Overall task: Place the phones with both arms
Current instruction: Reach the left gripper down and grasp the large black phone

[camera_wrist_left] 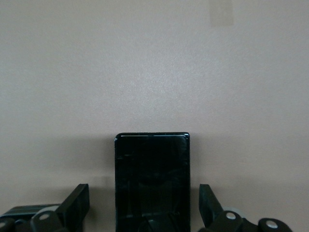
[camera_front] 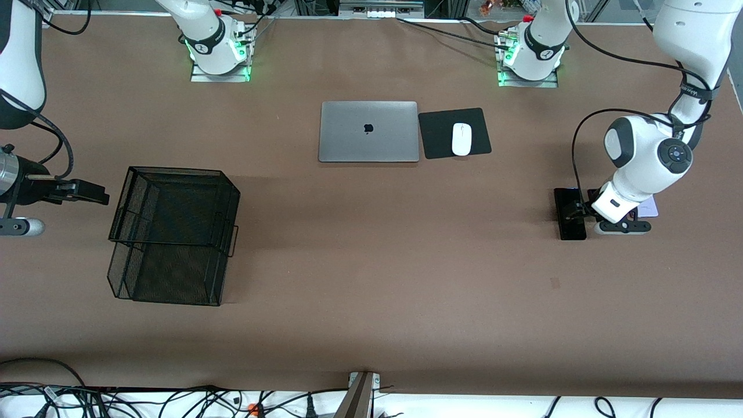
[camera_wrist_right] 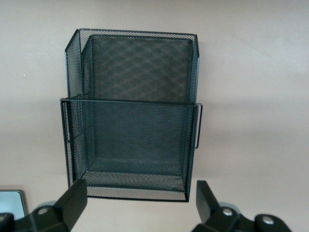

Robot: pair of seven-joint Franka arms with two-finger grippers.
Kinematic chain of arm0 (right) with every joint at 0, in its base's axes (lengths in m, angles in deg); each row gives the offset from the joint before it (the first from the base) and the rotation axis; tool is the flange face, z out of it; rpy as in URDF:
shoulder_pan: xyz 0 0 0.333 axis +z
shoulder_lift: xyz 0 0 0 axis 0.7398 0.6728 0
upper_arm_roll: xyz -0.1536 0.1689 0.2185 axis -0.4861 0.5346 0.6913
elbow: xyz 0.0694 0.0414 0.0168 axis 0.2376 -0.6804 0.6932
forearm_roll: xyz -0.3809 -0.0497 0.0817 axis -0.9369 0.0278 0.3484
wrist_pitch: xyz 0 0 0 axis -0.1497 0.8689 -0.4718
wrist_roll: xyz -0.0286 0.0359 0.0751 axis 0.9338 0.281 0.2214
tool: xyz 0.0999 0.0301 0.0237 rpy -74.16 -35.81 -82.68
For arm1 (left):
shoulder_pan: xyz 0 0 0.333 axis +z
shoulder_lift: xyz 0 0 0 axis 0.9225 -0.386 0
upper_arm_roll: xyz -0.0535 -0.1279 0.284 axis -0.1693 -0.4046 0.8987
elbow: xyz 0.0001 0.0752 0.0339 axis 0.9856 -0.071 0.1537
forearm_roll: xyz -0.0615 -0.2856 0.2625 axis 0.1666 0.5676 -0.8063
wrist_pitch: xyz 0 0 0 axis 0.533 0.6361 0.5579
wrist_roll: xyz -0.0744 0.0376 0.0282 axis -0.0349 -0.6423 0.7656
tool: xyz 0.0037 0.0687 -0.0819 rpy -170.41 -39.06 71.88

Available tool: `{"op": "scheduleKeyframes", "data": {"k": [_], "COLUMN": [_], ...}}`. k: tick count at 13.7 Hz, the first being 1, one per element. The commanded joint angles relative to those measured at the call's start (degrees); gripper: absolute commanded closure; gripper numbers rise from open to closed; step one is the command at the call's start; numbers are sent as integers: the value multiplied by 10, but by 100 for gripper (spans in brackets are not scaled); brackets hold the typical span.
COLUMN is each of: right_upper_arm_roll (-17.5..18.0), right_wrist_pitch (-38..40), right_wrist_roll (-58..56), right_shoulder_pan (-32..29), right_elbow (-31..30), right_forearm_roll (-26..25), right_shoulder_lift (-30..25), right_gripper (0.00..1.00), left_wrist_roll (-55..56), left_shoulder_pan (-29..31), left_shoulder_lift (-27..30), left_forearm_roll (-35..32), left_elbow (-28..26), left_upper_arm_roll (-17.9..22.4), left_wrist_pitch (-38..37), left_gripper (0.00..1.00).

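A long black phone (camera_front: 570, 229) lies flat near the left arm's end of the table. My left gripper (camera_front: 582, 210) is low over it, open. In the left wrist view the phone (camera_wrist_left: 152, 164) runs between the two spread fingers (camera_wrist_left: 77, 203) of the left gripper (camera_wrist_left: 143, 195), with a gap on each side. A pale lavender-white phone (camera_front: 651, 206) peeks out from under the left arm's hand. My right gripper (camera_front: 93, 193) hangs open beside the black mesh basket (camera_front: 174, 170), holding nothing. In the right wrist view the right gripper (camera_wrist_right: 140, 195) points at the basket (camera_wrist_right: 130, 101).
A shut silver laptop (camera_front: 368, 131) lies near the robots' bases. Beside it a white mouse (camera_front: 462, 139) rests on a black pad (camera_front: 436, 133). The two-tier mesh basket stands toward the right arm's end. A small dark mark (camera_front: 554, 283) is on the table nearer the front camera than the black phone.
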Motion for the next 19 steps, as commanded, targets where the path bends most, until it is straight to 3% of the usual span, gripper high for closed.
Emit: {"op": "scheduleKeyframes", "data": {"k": [1,8,14,19], "right_upper_arm_roll": [4,4,2,2], "right_wrist_pitch": [-3,-3,-3,-3], "right_wrist_roll": [1,0,-1,-1], "right_shoulder_pan": [-3,-3,-3,-3], "right_elbow": [3,3,2,2], "right_forearm_roll": [3,3,3,4], "right_shoulder_lift": [0,0,-1,-1], "right_gripper": [0,0,0,0], "left_wrist_roll": [-6,2,4,5], "left_shoulder_pan": [4,5,16,16], "left_shoulder_lift": [-1,-3,-22,-34], "left_forearm_roll": [-11,-11,-10,-10], "left_elbow": [-18,-76,-87,-83], "left_upper_arm_roll": [-2,-2,-1,-1], "left_wrist_pitch": [25,87,121,122], "left_gripper": [0,0,0,67]}}
